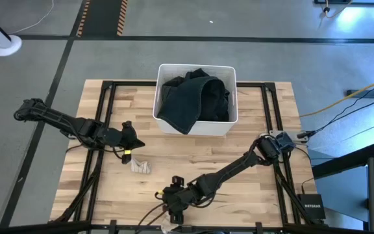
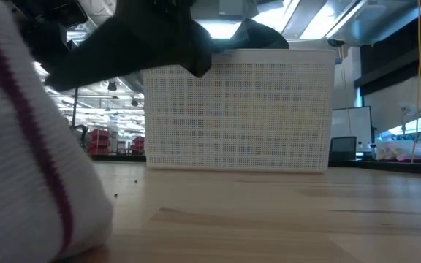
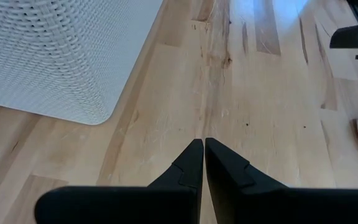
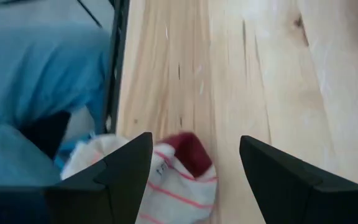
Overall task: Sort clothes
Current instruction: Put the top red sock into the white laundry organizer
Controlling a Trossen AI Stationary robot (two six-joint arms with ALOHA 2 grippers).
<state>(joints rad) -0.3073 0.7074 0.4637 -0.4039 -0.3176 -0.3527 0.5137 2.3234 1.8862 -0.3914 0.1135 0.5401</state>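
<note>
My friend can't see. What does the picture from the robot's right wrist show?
The right pincer is open over a small white sock with red stripes and a maroon toe. The sock lies at the edge of a light wooden table.

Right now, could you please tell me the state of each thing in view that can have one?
Left gripper: shut, empty, above bare table.
Right gripper: open, over the striped sock.
White bin: holds black clothes, one draped over its rim.
Small pale piece: lying loose on the table.
</note>
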